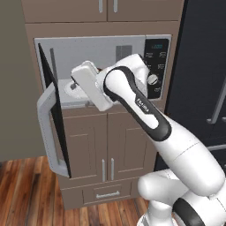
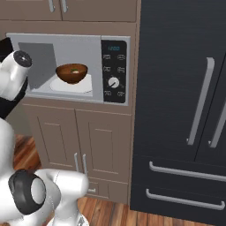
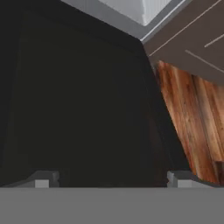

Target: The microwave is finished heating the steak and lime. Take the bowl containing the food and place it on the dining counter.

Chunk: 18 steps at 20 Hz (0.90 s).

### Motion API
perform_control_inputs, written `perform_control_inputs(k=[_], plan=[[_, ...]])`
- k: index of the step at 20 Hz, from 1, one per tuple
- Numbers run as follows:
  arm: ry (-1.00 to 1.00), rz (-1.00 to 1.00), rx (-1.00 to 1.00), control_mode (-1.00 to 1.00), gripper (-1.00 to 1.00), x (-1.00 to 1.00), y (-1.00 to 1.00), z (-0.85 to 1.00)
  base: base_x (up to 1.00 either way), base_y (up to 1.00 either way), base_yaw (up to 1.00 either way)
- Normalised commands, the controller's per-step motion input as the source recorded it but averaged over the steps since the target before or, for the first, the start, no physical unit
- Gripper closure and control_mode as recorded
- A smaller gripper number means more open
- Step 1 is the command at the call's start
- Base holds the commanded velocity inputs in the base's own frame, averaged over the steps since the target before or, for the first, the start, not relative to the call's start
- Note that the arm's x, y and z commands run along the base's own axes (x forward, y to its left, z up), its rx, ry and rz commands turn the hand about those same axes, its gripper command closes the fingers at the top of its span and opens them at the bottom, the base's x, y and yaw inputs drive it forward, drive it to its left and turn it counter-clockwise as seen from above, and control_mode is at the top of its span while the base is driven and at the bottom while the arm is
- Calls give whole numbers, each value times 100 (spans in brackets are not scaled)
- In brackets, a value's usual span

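Microwave (image 2: 70, 66) opening unobstructed, door (image 1: 53, 110) swung wide.
Free room is seen around the bowl (image 2: 71, 73); the open door is met at the left.

From behind the arm on my left, I look forward and slightly down at the open microwave (image 1: 103, 66), its door (image 1: 53, 110) swung toward me. My right camera faces the same microwave (image 2: 70, 66) from the other side, with the black fridge (image 2: 181, 106) beside it. My hand camera sits close against the dark door glass (image 3: 78, 105), tilted, catching wooden floor (image 3: 192, 122).
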Motion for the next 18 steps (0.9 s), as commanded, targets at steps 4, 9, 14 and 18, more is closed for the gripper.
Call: perform_control_inputs(k=[4, 9, 14, 18], plan=[[0, -46, 0, -100, -100, 4, -100, 0, 0, 0, 0], [0, -52, 0, -100, -100, 0, -100, 0, 0, 0, 0], [0, -58, 0, -100, -100, 5, -100, 0, 0, 0, 0], [1, -13, 12, -100, -100, 82, -67, 16, 0, 0, 0]])
